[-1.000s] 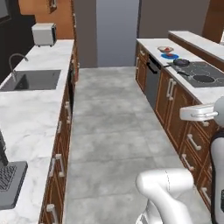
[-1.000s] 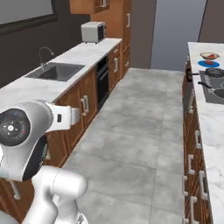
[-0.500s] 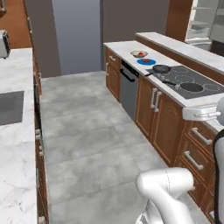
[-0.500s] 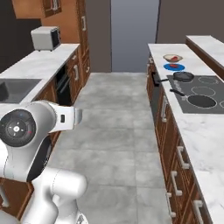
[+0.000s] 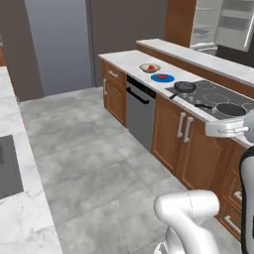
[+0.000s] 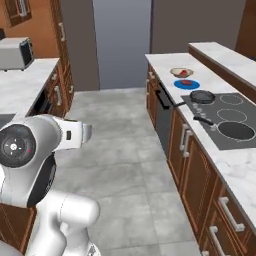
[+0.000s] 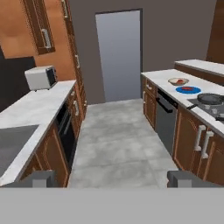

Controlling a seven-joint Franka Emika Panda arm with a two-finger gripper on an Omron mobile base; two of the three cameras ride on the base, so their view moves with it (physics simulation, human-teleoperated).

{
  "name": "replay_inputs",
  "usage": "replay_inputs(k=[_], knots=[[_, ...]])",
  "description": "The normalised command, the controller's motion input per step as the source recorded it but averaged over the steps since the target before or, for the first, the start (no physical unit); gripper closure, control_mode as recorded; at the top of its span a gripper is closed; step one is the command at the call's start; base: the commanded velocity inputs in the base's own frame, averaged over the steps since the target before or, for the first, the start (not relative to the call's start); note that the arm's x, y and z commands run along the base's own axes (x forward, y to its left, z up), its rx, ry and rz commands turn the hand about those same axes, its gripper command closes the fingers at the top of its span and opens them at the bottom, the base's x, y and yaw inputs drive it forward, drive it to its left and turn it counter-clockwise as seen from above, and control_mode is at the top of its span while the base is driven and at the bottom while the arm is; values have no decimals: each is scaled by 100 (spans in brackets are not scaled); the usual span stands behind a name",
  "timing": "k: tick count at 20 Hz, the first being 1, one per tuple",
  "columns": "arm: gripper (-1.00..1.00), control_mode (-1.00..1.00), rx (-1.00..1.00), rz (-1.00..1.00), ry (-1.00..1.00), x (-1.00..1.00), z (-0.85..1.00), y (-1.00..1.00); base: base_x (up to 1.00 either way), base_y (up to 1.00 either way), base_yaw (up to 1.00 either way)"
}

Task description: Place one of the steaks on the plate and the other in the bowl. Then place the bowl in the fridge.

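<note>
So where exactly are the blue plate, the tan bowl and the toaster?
blue plate [image 6: 186,84]: right base view, its bare blue rim.
tan bowl [image 5: 149,68]: left base view, on its brown rim.
toaster [image 7: 40,78]: hand view, middle of its pale front side.

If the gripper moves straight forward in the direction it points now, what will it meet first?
Probably nothing close. The open gripper points down the aisle between the counters, toward the grey door at the far end. The floor ahead looks free, though depth is hard to judge.
</note>
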Motion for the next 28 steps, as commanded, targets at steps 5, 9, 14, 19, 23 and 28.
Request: replay_inputs(k=[5,9,14,19,23,28], knots=[[-100,100,0,0,0,0,0,0,100,37,-38],[-100,100,0,0,0,0,0,0,100,62,-34],[-100,100,0,0,0,0,0,0,100,88,-32],[-100,100,0,0,0,0,0,0,100,88,-34],[-100,100,0,0,0,0,0,0,100,86,-37],[-100,100,0,0,0,0,0,0,100,90,-39]])
